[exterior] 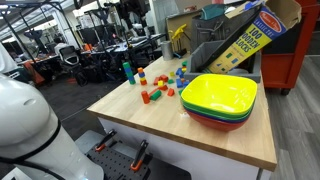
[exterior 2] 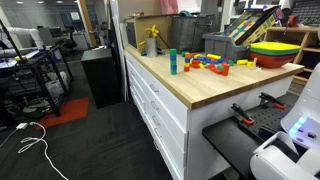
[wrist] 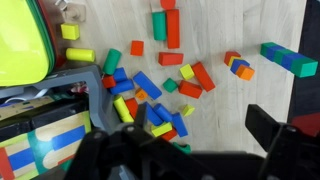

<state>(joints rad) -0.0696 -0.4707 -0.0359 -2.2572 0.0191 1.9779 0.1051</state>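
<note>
Claw (wrist: 180,115) nearest, bottom of the wrist view: dark fingers (wrist: 98,105) spread wide, released, nothing between them. Hanging above the block pile (wrist: 155,98), no contact visible. Just past the fingers: jumble of blue, red, yellow and green pieces on the light wood worktop (wrist: 230,100), touching and overlapping. Further up-frame: long red block (wrist: 172,28), loose yellow piece (wrist: 80,55), blue-green tower (wrist: 285,58) off to one side, apart from the pile. Bowl stack (wrist: 18,45), yellow-green, at the opposite frame edge, near the pile; block box (wrist: 40,140) in the corner below it.

Step, as a judgement: approach, lining up over the pile, no pick begun. Next move calls for picking one piece with free sides, turning the claw so the fingers straddle it, then descending straight without shoving neighbours. Clean grip doubtful mid-pile because of crowding; edge pieces probably easier.

Farther out, in an exterior view: same pile (exterior: 160,85) mid-worktop, bowl stack (exterior: 220,95) toward the near edge, block box (exterior: 250,40) leaning behind, tower upright (exterior: 127,70).

Hard to make out:
- Claw near the top edge in both exterior views, well above the blocks, but exact height hard to tell.
- Bottom of the wrist view blacked out by the claw base, anything under it hidden.
- Box and bowls cut off by the frame edge.
- Small pieces in both exterior views too tiny for shapes.
</note>
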